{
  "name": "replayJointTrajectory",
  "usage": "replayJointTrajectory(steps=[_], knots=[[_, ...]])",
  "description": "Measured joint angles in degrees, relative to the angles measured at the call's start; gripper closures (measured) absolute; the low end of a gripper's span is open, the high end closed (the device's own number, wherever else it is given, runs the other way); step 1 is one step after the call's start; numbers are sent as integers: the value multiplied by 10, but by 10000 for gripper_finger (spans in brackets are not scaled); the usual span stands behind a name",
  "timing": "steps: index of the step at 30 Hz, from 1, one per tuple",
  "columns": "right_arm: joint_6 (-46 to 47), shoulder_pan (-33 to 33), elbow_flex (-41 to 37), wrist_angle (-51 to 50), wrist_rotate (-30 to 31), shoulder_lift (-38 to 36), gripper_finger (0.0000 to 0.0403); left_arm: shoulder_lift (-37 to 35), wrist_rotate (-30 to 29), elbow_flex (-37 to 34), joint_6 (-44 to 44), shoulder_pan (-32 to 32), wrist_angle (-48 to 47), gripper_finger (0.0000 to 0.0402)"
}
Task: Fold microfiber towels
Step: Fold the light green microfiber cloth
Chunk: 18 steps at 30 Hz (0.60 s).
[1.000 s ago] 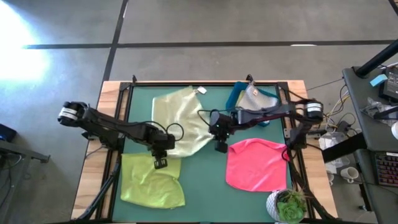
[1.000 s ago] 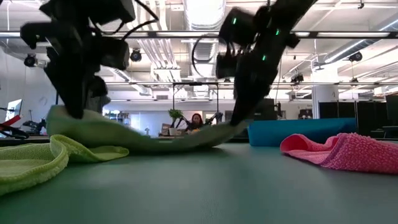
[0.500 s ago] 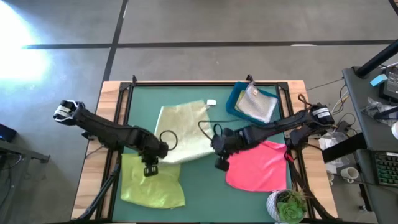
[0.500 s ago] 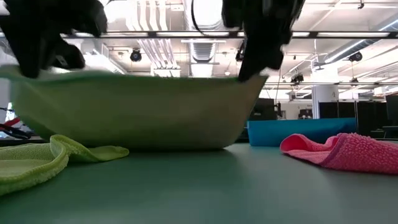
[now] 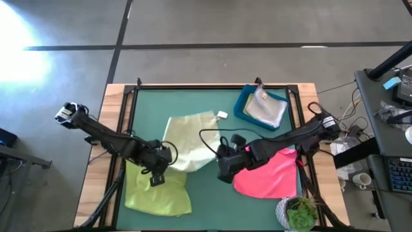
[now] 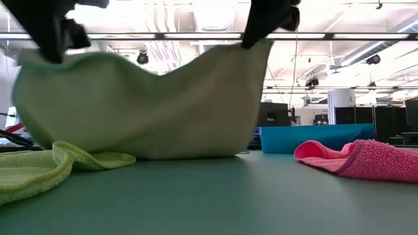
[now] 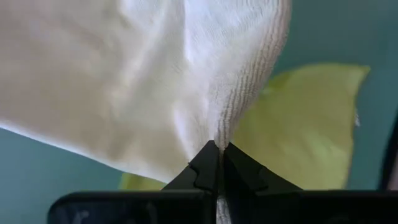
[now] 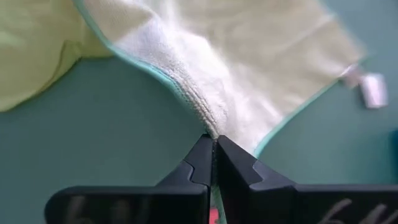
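A blue bin (image 5: 243, 103) is sitting at the green bench's (image 5: 206, 193) far right corner, and a potted plant (image 5: 297, 212) is standing at the near right corner.

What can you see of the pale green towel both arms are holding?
The pale green towel is a soft, finely ribbed cloth with a teal stitched edge and a small white tag at its far corner. The left gripper and the right gripper each pinch one near corner, shut on it and raised. It hangs between them like a curtain, its lower part resting on the green mat, beside the lime green towel.
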Motion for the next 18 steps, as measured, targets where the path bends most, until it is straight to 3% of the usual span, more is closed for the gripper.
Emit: replayJointTrajectory(steps=[5, 12, 18], knots=[[-33, -17, 54, -63, 54, -3, 394, 0, -83, 69, 38, 2, -67, 401], [-123, -34, 143, -92, 99, -5, 394, 0, -142, 177, 108, 17, -156, 401], [-168, -36, 242, -159, 176, -5, 394, 1, -218, 268, 169, 31, -232, 401]])
